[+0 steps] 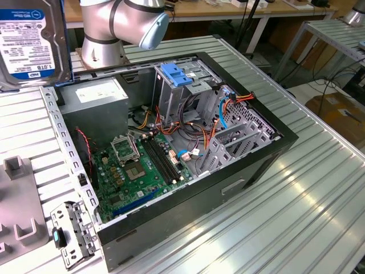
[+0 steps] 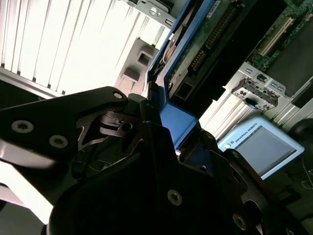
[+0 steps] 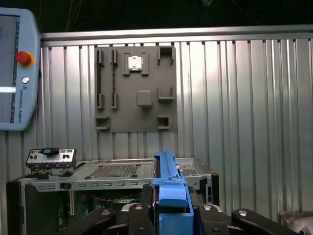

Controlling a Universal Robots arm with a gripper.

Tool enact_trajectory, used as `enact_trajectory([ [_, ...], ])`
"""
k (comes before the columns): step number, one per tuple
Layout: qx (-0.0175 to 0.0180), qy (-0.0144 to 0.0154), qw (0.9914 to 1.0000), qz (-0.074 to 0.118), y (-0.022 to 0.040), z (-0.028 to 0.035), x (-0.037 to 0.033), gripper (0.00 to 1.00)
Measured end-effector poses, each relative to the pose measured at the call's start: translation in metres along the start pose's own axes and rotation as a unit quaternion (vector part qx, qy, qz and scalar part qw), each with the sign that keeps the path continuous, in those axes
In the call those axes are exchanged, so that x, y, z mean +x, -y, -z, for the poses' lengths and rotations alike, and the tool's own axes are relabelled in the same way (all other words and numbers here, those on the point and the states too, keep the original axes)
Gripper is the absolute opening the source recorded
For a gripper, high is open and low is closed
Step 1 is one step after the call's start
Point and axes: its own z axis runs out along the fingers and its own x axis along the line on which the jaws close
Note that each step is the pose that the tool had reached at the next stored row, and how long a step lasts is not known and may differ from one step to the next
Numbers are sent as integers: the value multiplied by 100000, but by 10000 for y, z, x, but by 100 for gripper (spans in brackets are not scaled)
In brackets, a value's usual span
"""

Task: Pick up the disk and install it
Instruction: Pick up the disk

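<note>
The disk [image 1: 25, 40] fills the upper corner at the exterior view's left, upright, with its white label and blue band facing the camera. Just beside it, along the top edge, is the silver robot arm [image 1: 122, 23]. The open computer case [image 1: 188, 211] lies in the middle of the frame on the ribbed metal table [image 1: 302, 222]. Inside it are the green motherboard [image 1: 142, 165], the grey power-supply box [image 1: 94, 94] and the metal drive cage [image 1: 177, 74] with its blue top. A grey fixture plate [image 1: 17, 211] sits at the lower edge on the exterior view's left.

In the second wrist view the gripper [image 2: 178, 120] is clenched on the disk [image 2: 188, 44]. Its black fingers [image 2: 151, 105] press against the blue side rail, and the disk's underside circuit board is visible. A teach pendant [image 2: 264, 147] lies beyond it.

In the first wrist view the disk [image 3: 166, 169] appears edge-on, with its blue rail standing up between the fingers of the gripper [image 3: 171, 198], which grasp it from both sides. Behind it are the computer case [image 3: 117, 171], the fixture plate [image 3: 134, 90], the teach pendant [image 3: 14, 73] and the table [image 3: 244, 122].
</note>
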Motion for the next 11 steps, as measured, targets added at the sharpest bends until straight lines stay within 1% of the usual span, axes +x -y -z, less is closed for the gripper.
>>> enact_trajectory([
  [1,0,0,100000,-6,47,0,-2,37],
  [4,5,2,100000,-4,149,0,-6,37],
  [5,2,4,100000,1,200,0,-8,37],
  [7,3,1,100000,-7,269,1,-11,37],
  [8,3,0,100000,-8,317,1,-13,37],
  [11,4,5,100000,-4,428,1,-17,37],
])
